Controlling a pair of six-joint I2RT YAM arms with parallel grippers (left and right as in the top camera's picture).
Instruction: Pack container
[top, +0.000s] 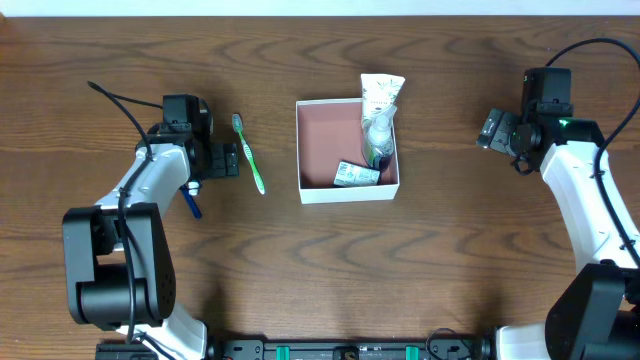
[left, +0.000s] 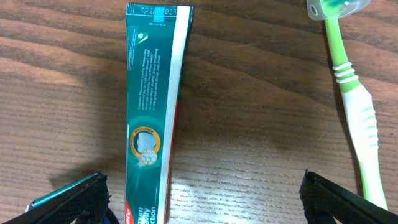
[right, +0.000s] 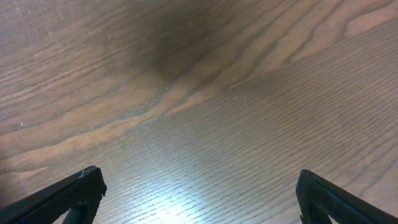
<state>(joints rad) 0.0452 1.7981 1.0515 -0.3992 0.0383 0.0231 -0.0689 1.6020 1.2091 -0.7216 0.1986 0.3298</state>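
Observation:
The container (top: 310, 150), a white-walled square box with a reddish-brown floor, sits mid-table. It holds a white tube (top: 381, 95) leaning over the far rim, a clear bottle (top: 378, 132) and a small green-and-white carton (top: 357, 175). A green toothbrush (top: 249, 152) lies left of it and also shows in the left wrist view (left: 354, 99). A teal toothpaste tube (left: 152, 118) lies between the fingers of my open left gripper (left: 203, 182); overhead, only its white cap (top: 193, 203) shows beside that gripper (top: 212, 160). My right gripper (top: 495, 130) is open and empty over bare wood (right: 199, 180).
The dark wooden table (top: 450, 260) has the arm bases at its front left and front right. A black cable (top: 115, 98) trails behind the left arm.

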